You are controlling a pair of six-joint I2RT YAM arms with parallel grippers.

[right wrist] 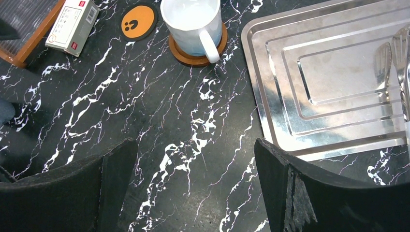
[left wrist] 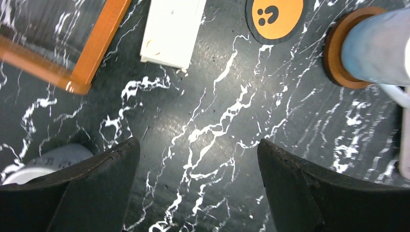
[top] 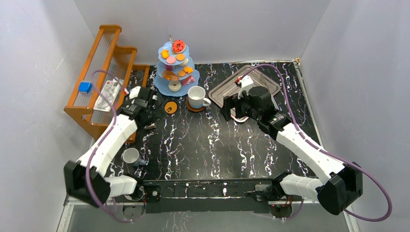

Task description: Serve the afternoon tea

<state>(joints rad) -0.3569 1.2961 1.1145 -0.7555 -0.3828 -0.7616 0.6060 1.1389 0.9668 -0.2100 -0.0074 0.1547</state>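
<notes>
One mug [top: 196, 96], one grey cup [top: 130, 156]

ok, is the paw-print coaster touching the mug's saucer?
Apart. The right wrist view shows a plain gap between the paw-print coaster and the brown saucer.

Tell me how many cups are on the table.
2. The white mug stands on its brown saucer beside the blue stand. The small grey cup sits at the near left, far from the orange coaster. Others could be hidden from view.
</notes>
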